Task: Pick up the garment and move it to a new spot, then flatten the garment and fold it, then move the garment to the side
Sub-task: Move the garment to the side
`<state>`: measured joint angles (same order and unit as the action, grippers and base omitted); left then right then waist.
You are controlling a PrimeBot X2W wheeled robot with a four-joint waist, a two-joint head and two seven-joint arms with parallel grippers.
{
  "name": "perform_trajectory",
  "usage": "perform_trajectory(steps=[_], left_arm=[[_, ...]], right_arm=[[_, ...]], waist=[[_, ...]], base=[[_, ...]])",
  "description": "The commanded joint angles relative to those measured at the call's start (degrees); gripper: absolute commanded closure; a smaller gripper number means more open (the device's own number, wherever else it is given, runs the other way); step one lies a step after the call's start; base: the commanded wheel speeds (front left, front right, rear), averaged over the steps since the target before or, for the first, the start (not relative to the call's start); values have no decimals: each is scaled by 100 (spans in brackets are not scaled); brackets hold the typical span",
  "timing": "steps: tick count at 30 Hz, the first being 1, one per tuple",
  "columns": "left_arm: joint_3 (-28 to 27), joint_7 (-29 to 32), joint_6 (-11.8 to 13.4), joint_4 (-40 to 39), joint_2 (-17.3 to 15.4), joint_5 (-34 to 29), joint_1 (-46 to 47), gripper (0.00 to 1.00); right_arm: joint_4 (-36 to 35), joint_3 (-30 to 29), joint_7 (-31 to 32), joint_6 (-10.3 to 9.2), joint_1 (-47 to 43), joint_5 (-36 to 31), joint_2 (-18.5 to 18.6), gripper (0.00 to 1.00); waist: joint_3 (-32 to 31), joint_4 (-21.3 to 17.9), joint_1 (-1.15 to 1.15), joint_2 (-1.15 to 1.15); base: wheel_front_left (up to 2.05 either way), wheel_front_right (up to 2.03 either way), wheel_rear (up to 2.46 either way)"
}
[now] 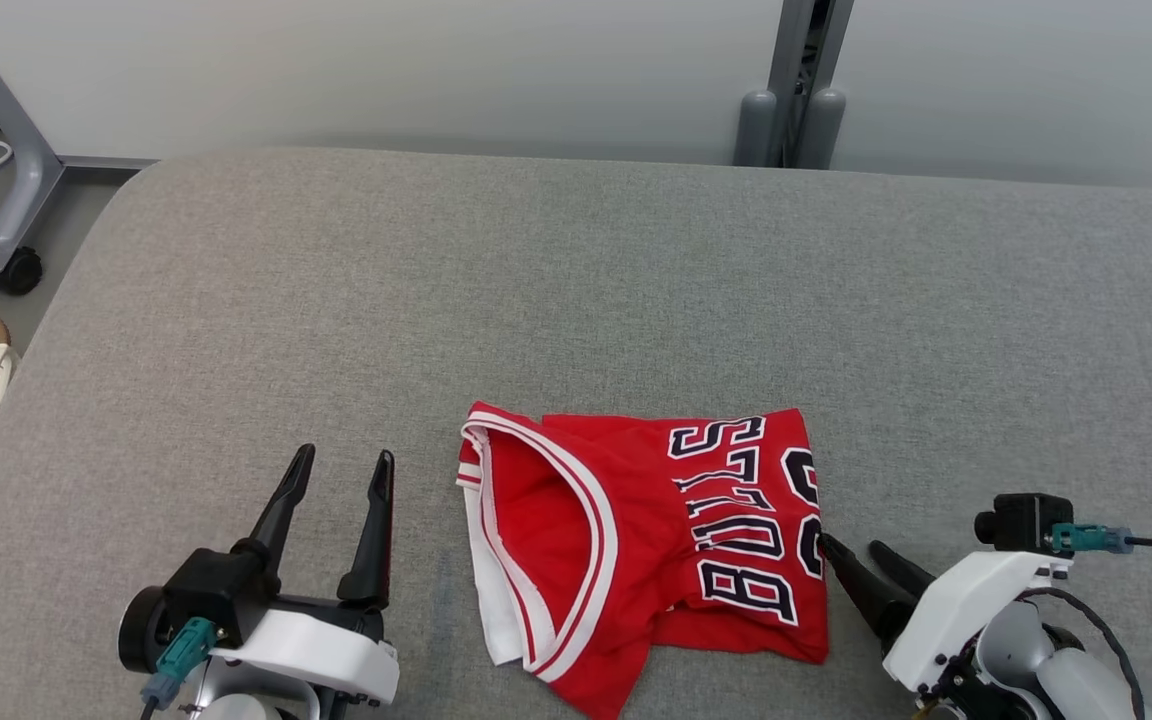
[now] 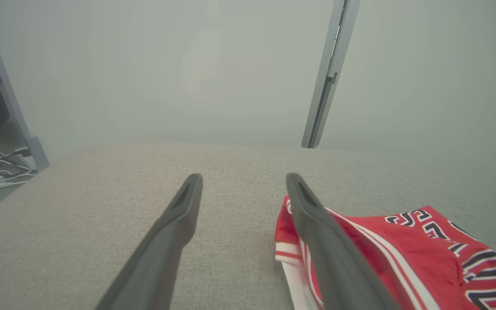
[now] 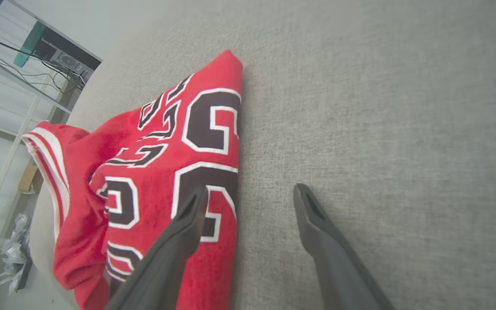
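Nearest to me, the left end effector sits low on the left, its two long dark fingers spread wide and holding nothing, pointing away across the grey fabric-covered bench. Over on the right, the right end effector is spread just as wide and just as empty, but look where it is: its tips are right at the right-hand edge of the red basketball jersey with white trim and dark lettering. From its own wrist view, one finger hangs over the printed cloth and the other over bare bench, so it straddles that edge. Whether a finger actually touches the cloth, I cannot tell.

The jersey lies only partly folded near the front of the bench, between the two arms. That straight right edge runs near to far, with the lettering alongside it. It sits to the right of the left fingers, with a strip of bench between.

So the right arm is clearly the closer one. To my eye the folding looks unfinished, and the shift to the side comes after it.

Beyond, open grey bench runs back to a grey post.
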<state>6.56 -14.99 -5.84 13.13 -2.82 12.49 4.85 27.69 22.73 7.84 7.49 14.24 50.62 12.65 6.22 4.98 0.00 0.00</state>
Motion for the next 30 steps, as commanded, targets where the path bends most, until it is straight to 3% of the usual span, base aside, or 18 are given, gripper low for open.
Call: perform_trajectory(steps=[1, 5, 11, 25, 26, 27, 28, 30], left_arm=[[-10, -24, -10, 7, -21, -9, 58, 0], [3, -24, -19, 9, -22, -7, 106, 0], [36, -24, -28, 21, -22, 8, 163, 0], [69, -24, -42, 67, -23, 18, 270, 0], [74, -24, -37, 72, -22, 18, 267, 0], [77, -24, -35, 74, -22, 18, 265, 0], [79, -24, -31, 74, -21, 18, 260, 0], [82, -24, -25, 78, -22, 18, 256, 0]], right_arm=[[-68, 101, 158, 2, 72, 206, 97, 0], [-234, 413, 554, 2, 200, 850, 336, 0], [-103, 729, 806, 2, 416, 1242, 536, 0], [115, 1493, 976, 0, 817, 1859, 573, 0], [135, 1536, 963, 0, 839, 1887, 581, 51], [151, 1579, 941, 0, 862, 1928, 590, 63], [154, 1626, 923, 1, 887, 1937, 605, 100], [168, 1688, 886, 1, 940, 1989, 640, 100]], waist=[[19, 14, 0, 0], [67, 45, 0, 0], [141, 106, 0, 0], [298, 297, 0, 0], [297, 306, 0, 0], [293, 313, 0, 0], [290, 318, 0, 0], [285, 326, 0, 0]], base=[[0, 0, 0], [0, 0, 0], [0, 0, 0], [0, 0, 0], [0, 0, 0], [0, 0, 0], [0, 0, 0], [0, 0, 0]])
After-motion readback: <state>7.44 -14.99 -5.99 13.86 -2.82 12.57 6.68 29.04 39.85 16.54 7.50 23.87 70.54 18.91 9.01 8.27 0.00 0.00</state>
